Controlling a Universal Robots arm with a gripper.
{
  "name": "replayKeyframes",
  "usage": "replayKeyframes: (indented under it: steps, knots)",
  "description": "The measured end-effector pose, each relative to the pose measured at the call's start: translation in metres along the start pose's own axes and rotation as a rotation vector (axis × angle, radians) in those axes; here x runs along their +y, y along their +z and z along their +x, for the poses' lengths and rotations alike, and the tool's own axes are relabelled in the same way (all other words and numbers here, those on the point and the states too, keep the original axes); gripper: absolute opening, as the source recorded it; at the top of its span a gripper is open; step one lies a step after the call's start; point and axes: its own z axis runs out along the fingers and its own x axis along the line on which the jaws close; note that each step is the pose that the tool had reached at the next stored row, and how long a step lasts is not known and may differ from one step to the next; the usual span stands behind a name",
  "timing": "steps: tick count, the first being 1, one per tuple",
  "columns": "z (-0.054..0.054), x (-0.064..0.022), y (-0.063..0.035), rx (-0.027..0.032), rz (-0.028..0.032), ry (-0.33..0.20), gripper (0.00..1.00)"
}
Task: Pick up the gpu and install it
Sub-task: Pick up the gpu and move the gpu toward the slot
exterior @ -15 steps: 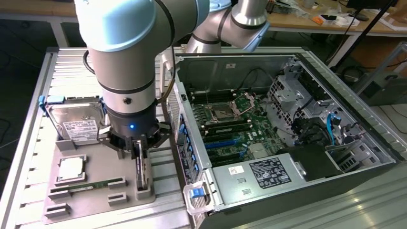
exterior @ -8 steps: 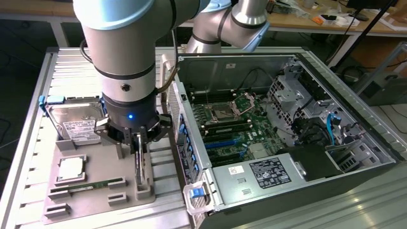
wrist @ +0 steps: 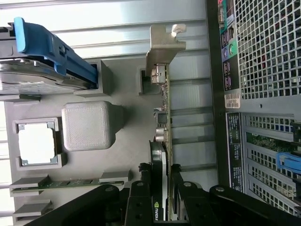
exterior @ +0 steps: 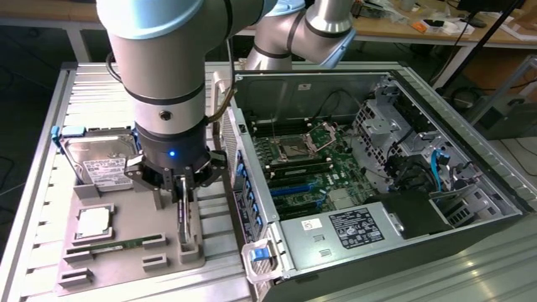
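Observation:
The gpu (exterior: pixel 186 221) stands on its edge in slots of the grey holder tray (exterior: pixel 126 258), just beside the open computer case (exterior: pixel 378 251). In the wrist view its green board (wrist: pixel 163 117) runs away from me to the silver end bracket (wrist: pixel 162 49), which sticks out past the tray's edge. My gripper (exterior: pixel 185 189) is straight above the card, and its black fingers (wrist: pixel 141 188) press on both faces of it near the fan cooler, so it is shut on the gpu. The card still sits in the tray.
On the same tray lie a silver hard drive (exterior: pixel 97 160) with a blue clip, a processor chip (exterior: pixel 92 223) and a narrow memory stick (exterior: pixel 117 244). The case lies open on its side, its motherboard (exterior: pixel 306 167) and blue slots exposed; its rear wall (wrist: pixel 263 94) stands close beside the card.

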Motion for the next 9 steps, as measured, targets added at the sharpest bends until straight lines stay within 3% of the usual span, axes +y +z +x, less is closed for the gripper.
replayKeyframes:
  steps: [4, 9]
  knots:
    - [0.000, 0.0003, -0.0132, 0.0012, -0.0002, 0.005, 0.27]
    - [-0.001, 0.0012, -0.0477, 0.0041, 0.0000, 0.008, 0.27]
